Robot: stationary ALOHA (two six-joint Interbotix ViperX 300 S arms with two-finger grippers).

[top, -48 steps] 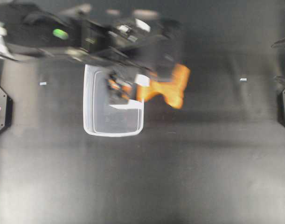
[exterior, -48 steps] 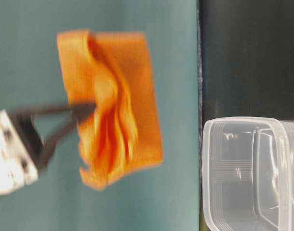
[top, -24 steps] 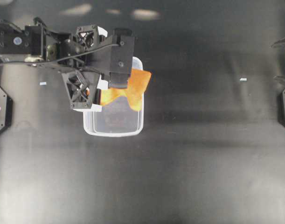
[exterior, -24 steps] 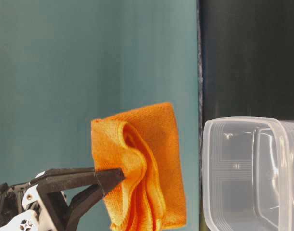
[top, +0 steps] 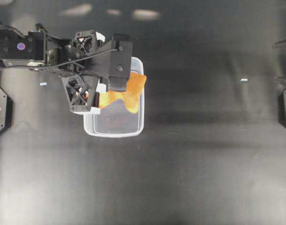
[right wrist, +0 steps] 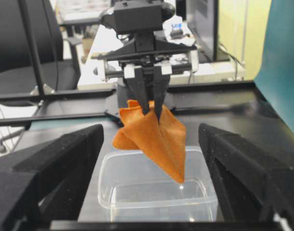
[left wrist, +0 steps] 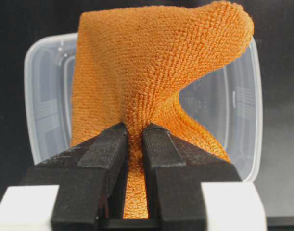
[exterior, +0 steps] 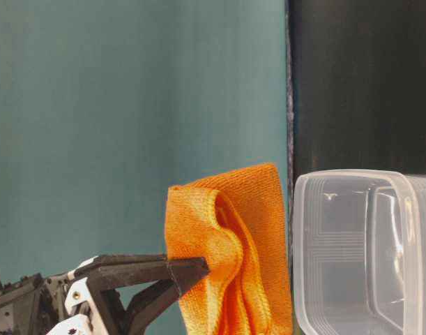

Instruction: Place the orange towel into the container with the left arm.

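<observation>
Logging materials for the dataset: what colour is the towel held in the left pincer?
Bright orange towel, plain, with no pattern; the left wrist view shows it best.

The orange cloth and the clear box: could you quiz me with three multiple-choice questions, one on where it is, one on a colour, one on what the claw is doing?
1. Where is the orange towel?
A. Hanging above the container
B. Lying flat on the table
C. Folded at the container's bottom

2. What colour is the wall behind the towel in the table-level view?
A. Red
B. Teal
C. White

3. How is the left gripper?
A. Wide open, empty
B. Out of sight
C. Shut on the towel

Answers: 1 A, the right wrist view shows the towel dangling over the open tub; 2 B, the table-level backdrop is teal; 3 C, the left wrist view shows both fingers pinching the fabric.
</observation>
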